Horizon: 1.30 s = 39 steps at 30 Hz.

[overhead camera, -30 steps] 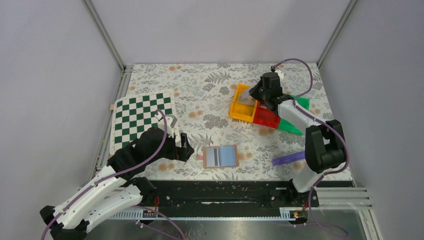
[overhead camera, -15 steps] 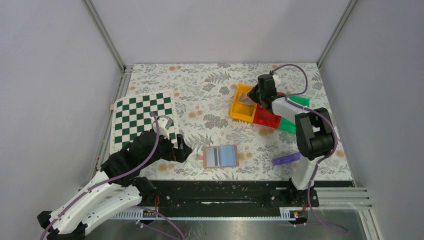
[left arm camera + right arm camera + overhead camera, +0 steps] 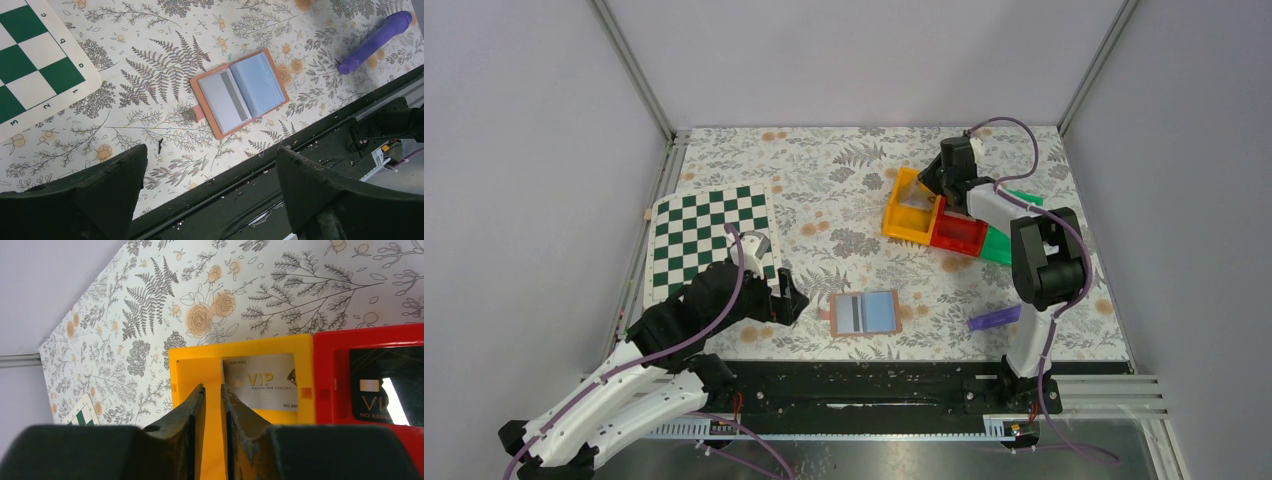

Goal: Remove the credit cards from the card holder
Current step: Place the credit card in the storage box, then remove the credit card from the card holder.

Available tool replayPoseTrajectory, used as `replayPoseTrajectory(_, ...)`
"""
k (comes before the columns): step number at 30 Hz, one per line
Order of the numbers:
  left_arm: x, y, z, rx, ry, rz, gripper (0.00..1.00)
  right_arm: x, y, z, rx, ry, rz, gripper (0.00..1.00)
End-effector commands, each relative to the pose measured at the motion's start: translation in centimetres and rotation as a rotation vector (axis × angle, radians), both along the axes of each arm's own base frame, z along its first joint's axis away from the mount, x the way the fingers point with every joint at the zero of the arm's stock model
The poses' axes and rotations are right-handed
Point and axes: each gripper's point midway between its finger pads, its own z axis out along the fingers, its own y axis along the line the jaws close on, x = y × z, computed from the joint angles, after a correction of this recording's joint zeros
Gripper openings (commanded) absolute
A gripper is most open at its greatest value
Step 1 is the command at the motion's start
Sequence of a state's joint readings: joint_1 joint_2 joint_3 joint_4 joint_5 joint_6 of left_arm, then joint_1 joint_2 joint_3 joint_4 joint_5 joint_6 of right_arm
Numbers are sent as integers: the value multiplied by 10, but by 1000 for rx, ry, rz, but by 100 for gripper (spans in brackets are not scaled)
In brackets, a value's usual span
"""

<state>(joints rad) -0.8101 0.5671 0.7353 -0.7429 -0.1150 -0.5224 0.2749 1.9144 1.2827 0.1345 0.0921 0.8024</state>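
Observation:
The tan card holder (image 3: 865, 313) lies open and flat near the table's front edge. In the left wrist view the card holder (image 3: 240, 92) shows a grey card with a dark stripe (image 3: 222, 100) on one half and a blue face (image 3: 257, 82) on the other. My left gripper (image 3: 789, 298) hovers just left of it, wide open and empty (image 3: 210, 150). My right gripper (image 3: 936, 188) hangs over the yellow tray (image 3: 200, 360), jaws a narrow gap apart (image 3: 212, 386) with nothing between them. A whitish VIP card (image 3: 260, 382) lies in that tray. A black card (image 3: 380, 390) lies in the red tray (image 3: 370, 337).
Yellow tray (image 3: 902, 222), red tray (image 3: 957, 237) and green tray (image 3: 996, 245) stand in a row at the back right. A green-and-white chessboard (image 3: 704, 230) lies at the left. A purple stick (image 3: 994, 318) lies at the front right. A black rail runs along the near edge.
My right gripper moved back over the yellow tray and its jaws parted, leaving the whitish card lying in the tray. The left arm barely moved; the card holder has not moved.

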Motion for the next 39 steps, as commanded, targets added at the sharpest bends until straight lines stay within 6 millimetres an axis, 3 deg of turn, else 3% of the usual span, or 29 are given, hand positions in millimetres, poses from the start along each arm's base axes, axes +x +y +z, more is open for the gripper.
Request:
replayPoseTrajectory(1, 7, -1, 10, -11, -37, 18, 99, 9, -12, 9, -31, -3, -19, 27)
replayPoseTrajectory(10, 7, 0, 9, -7, -33, 26, 99, 14, -31, 39, -103, -35, -5, 28)
replayPoseTrajectory(16, 9, 1, 6, 5, -27, 40, 99, 0, -24, 64, -122, -39, 89, 28)
replayPoseTrajectory(20, 9, -3, 2, 3, 4, 38, 98, -21, -21, 81, -108, -52, 136, 28)
replayPoseTrajectory(25, 5, -18, -14, 14, 110, 7, 94, -66, -7, 93, -40, -52, 239, 29)
replayPoseTrajectory(30, 4, -39, -44, -15, 221, -10, 87, -124, 9, 94, -17, -38, 340, 29)
replayPoseTrajectory(35, 9, -39, -84, -22, 262, 64, 82, -188, 39, 78, -20, -17, 462, 30)
replayPoseTrajectory(39, 14, -30, -103, -10, 272, 149, 82, -232, 70, 62, 30, 13, 559, 31)
